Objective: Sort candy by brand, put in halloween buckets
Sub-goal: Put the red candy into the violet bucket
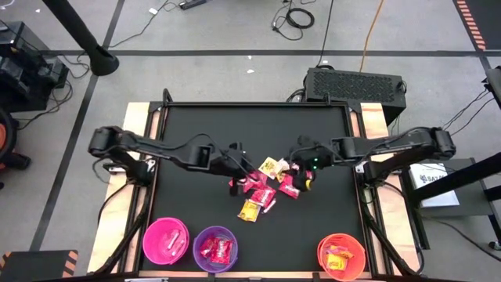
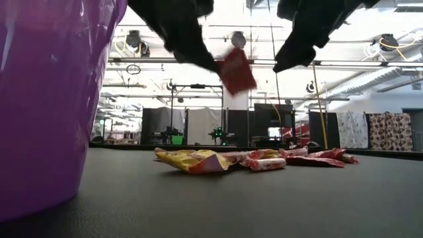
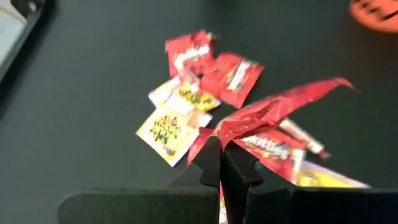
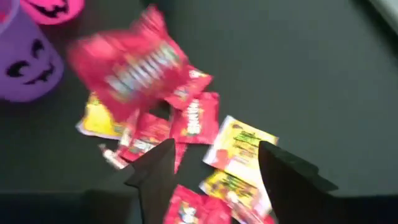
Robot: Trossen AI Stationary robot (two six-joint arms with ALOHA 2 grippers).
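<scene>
Red packet (image 2: 236,71) hangs tilted from left tool (image 3: 219,163).

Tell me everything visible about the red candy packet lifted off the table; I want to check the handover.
The red candy packet is a small, flat, shiny wrapper, crinkled, with white lettering on its face, too blurred to read. The left hand is shut on one edge of it. It hangs tilted in the air above the candy pile at mid-table, touching nothing else. The right hand is beside it, open, not gripping it.
</scene>
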